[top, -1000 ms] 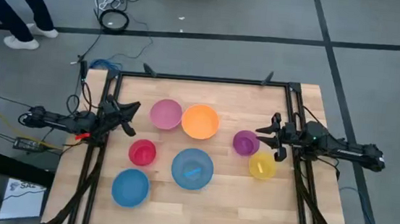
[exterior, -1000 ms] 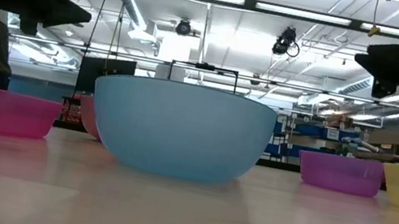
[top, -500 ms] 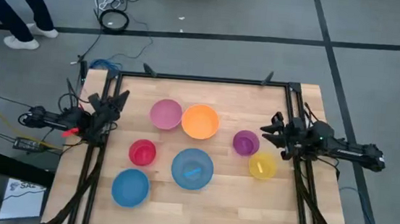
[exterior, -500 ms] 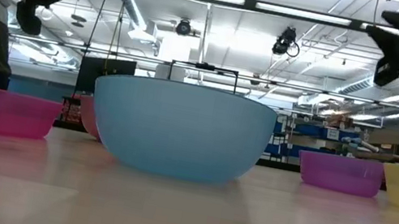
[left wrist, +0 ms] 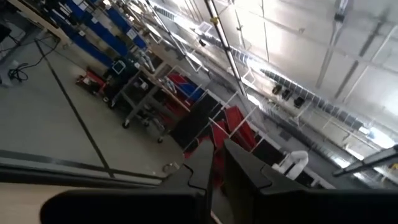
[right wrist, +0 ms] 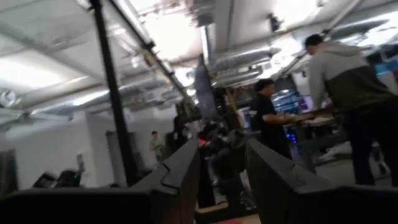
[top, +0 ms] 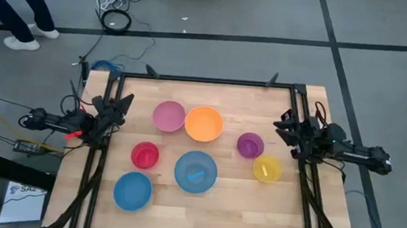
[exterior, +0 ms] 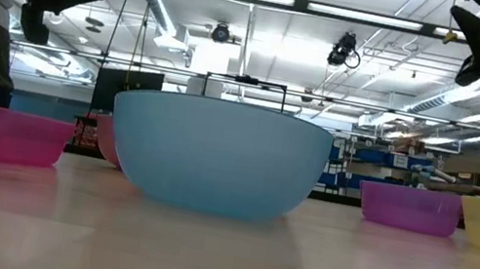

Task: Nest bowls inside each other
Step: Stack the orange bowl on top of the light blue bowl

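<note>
Seven bowls rest apart on their bases on the wooden table (top: 298,211): pink (top: 168,116), orange (top: 203,123), purple (top: 249,145), yellow (top: 266,168), red (top: 144,155), a large blue one (top: 195,172) and a smaller blue one (top: 132,190). My left gripper (top: 121,104) hangs in the air at the table's left edge, tipped upward, open by a narrow gap (left wrist: 216,168) and empty. My right gripper (top: 284,126) hangs at the right edge, also tipped upward, open (right wrist: 224,168) and empty. The wrist views show mostly the room.
Black frame rails (top: 94,186) run along the table's left, right and far edges. Cables (top: 116,19) lie on the floor beyond the far edge, where a person's legs (top: 20,9) show. More people (right wrist: 348,81) stand in the room behind.
Both grippers have risen and tipped their fingers upward, each drawing back toward its own side edge of the table. The left one has also rolled about its own axis. The bowls have stayed where they were.
</note>
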`<act>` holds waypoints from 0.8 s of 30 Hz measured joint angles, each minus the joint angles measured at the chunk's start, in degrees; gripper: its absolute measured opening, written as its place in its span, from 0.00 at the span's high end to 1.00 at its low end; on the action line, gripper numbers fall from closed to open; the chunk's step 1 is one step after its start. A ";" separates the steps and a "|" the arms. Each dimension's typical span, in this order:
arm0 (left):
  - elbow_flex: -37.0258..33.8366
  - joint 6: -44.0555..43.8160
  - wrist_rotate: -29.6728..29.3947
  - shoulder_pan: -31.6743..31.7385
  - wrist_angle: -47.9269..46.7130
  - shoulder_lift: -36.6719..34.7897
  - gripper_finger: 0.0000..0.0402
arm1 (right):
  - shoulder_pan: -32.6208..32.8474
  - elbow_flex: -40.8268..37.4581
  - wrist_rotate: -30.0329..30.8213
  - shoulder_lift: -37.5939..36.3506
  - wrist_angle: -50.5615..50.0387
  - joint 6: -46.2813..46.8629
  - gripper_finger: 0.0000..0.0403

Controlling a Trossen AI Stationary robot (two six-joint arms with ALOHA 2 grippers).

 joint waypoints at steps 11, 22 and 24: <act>7.31 9.88 11.32 -0.02 -8.90 3.33 0.89 | 0.90 7.34 12.22 10.13 -6.44 -3.49 0.70; 32.51 15.22 13.76 2.64 -45.28 22.42 0.89 | 5.45 41.55 26.77 56.17 -27.50 -10.88 0.70; 34.87 15.25 13.86 2.64 -48.50 26.43 0.90 | 5.53 48.69 28.75 63.88 -32.31 -10.01 0.70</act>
